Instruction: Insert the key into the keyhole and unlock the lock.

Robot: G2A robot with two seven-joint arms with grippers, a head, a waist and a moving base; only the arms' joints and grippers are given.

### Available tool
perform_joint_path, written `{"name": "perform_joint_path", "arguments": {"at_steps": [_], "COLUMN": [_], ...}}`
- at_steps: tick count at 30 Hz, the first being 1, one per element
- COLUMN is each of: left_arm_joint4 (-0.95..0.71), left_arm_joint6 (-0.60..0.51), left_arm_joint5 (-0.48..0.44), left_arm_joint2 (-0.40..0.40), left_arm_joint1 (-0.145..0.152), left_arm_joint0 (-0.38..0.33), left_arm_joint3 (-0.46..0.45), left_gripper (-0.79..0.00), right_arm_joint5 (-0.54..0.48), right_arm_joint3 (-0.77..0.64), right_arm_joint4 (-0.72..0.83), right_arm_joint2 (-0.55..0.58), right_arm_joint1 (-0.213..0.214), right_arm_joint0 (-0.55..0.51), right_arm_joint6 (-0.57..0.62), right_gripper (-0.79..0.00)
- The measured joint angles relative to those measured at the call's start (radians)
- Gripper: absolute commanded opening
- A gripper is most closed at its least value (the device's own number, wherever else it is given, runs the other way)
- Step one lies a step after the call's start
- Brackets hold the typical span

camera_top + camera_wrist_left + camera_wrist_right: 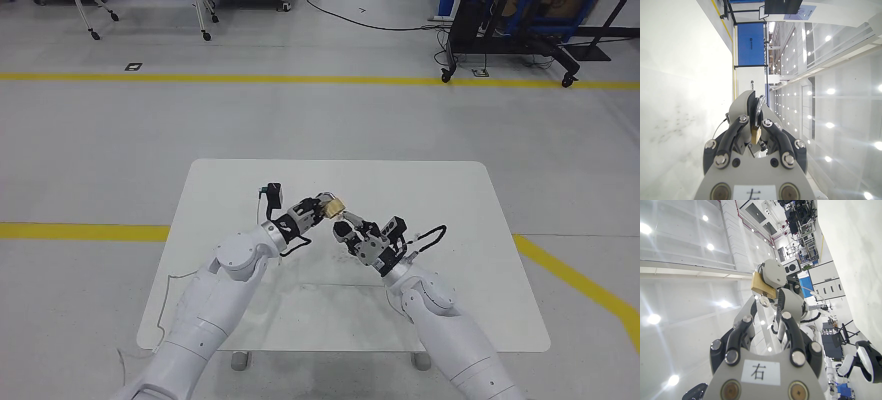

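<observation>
Clearly the key (764, 301) is lodged in the padlock (762, 285), which the left gripper (758, 106) clamps by its shackle above the table (450, 200). The right gripper (767, 300) gapes around the key; close squarely on its head, then twist gently.

One table (460, 300); two table feet (240, 360) under near edge. Two arms: left arm (215, 290), right arm (450, 335). Two grippers, one per arm: left gripper (318, 211), right gripper (347, 231). Two fingers (750, 103) on each gripper, four in all. One white label (754, 192) on each gripper's back. One lock (334, 208), brass, with one shackle (760, 105). One key (764, 301), silver. Lock and key equal in number, one of each. Two yellow lines (300, 77) across floor, nearer one with one slanted branch at its end.
</observation>
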Motion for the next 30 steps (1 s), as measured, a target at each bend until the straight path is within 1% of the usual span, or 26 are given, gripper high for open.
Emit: {"name": "perform_joint_path", "arguments": {"at_steps": [1, 8, 11, 14, 19, 23, 24, 25, 26, 30], "left_arm_joint4": [0.000, 0.003, 0.013, 0.029, 0.051, 0.062, 0.062, 0.063, 0.063, 0.060], "left_arm_joint6": [0.000, -0.001, -0.007, -0.014, -0.014, -0.002, 0.002, 0.004, 0.007, 0.017], "left_arm_joint5": [0.000, -0.001, -0.007, -0.021, -0.038, -0.049, -0.052, -0.053, -0.053, -0.042], "left_arm_joint2": [0.000, -0.002, -0.002, 0.000, 0.002, 0.002, 0.001, 0.000, -0.001, -0.005], "left_arm_joint1": [0.000, 0.000, 0.001, 0.002, 0.002, 0.003, 0.002, 0.002, 0.002, 0.002], "left_arm_joint0": [0.001, 0.002, 0.003, 0.004, 0.006, 0.010, 0.011, 0.012, 0.012, 0.014], "left_arm_joint3": [0.000, -0.003, -0.007, -0.012, -0.019, -0.023, -0.024, -0.025, -0.025, -0.026], "left_gripper": [-0.785, -0.785, -0.785, -0.785, -0.785, -0.785, -0.785, -0.785, -0.785, -0.785], "right_arm_joint5": [0.000, 0.013, 0.035, 0.066, 0.166, 0.207, 0.206, 0.204, 0.199, 0.149], "right_arm_joint3": [0.000, 0.001, 0.007, 0.024, 0.075, 0.111, 0.116, 0.116, 0.116, 0.096], "right_arm_joint4": [-0.001, 0.014, 0.053, 0.120, 0.309, 0.366, 0.358, 0.343, 0.324, 0.237], "right_arm_joint2": [0.001, 0.002, 0.001, 0.005, 0.035, 0.048, 0.048, 0.046, 0.044, 0.043], "right_arm_joint1": [0.000, -0.001, -0.004, -0.007, -0.011, -0.011, -0.011, -0.010, -0.009, -0.005], "right_arm_joint0": [0.000, -0.001, 0.001, 0.006, 0.018, 0.031, 0.035, 0.037, 0.039, 0.035], "right_arm_joint6": [0.000, 0.020, 0.037, 0.069, 0.177, 0.218, 0.222, 0.225, 0.227, 0.214], "right_gripper": [-0.785, -0.785, -0.785, -0.785, -0.785, -0.785, -0.696, -0.172, 0.000, 0.000]}}
